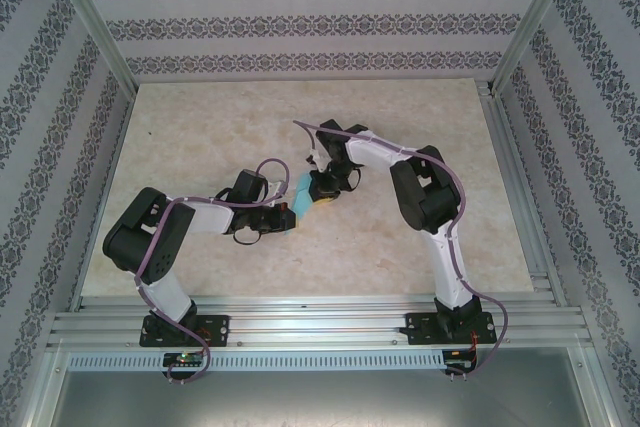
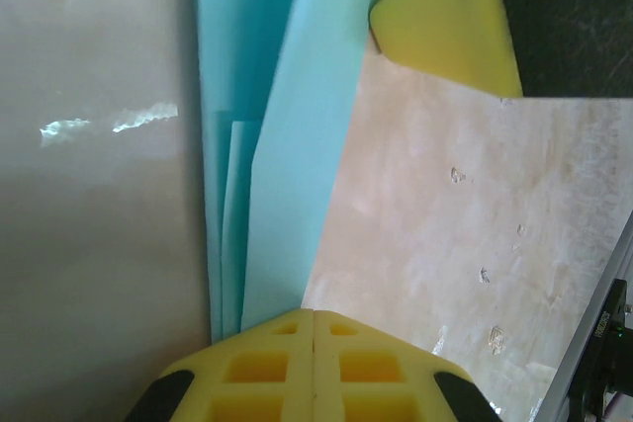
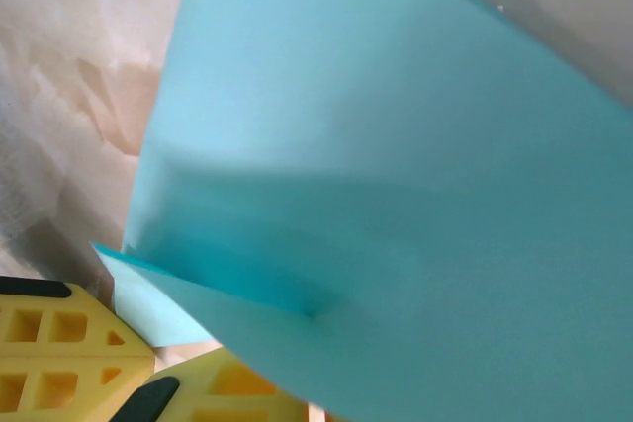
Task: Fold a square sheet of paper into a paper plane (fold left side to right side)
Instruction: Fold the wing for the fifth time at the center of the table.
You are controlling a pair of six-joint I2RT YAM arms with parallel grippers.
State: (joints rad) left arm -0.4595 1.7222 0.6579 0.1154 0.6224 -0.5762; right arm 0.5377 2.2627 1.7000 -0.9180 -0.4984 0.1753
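Paper sheet [image 1: 301, 195] is cyan, folded into long narrow layers, and lies mid-table between your two grippers. Nearest to you, both arm bases sit on the aluminium rail [image 1: 320, 319] at the near edge. Your left gripper [image 1: 286, 217] reaches in from the left and touches the sheet's near-left end. In the left wrist view its yellow pads [image 2: 267, 373] are pressed together along a seam, so that claw is closed. You can't tell whether any paper is nipped, since the layers just run under the tips. Further out, the sheet [image 2: 287, 145] stretches away from those pads, with stacked edges on its left side. At its far end your right gripper [image 1: 322, 193] meets it, one yellow finger [image 2: 445, 32] overlapping the paper's right edge. In the right wrist view the sheet [image 3: 396, 195] drapes over the yellow fingers [image 3: 59, 343], and that claw's state can't be told. Beige marbled table [image 1: 200, 147] beyond, patterned walls [image 1: 300, 27] at the back.
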